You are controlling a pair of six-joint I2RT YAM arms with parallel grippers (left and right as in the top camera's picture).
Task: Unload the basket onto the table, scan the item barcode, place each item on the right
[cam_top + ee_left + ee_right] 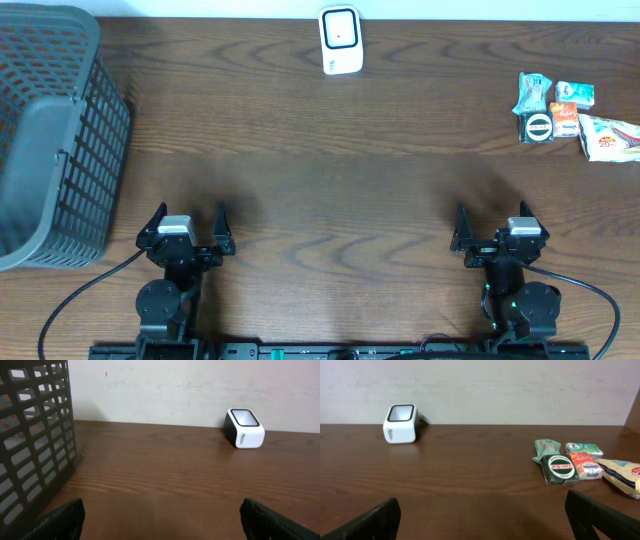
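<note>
Grey basket (100, 150) left edge; scanner (340, 40) far edge; packets (541, 125) right.

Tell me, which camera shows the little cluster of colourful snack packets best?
The right wrist view: the colourful snack packets lie fairly close, seen from the side, with labels partly legible. The overhead view shows the packets small, at the frame's right edge. The left wrist view misses them entirely.

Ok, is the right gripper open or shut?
Open. The right gripper shows its jaws wide apart, nothing between them.
</note>
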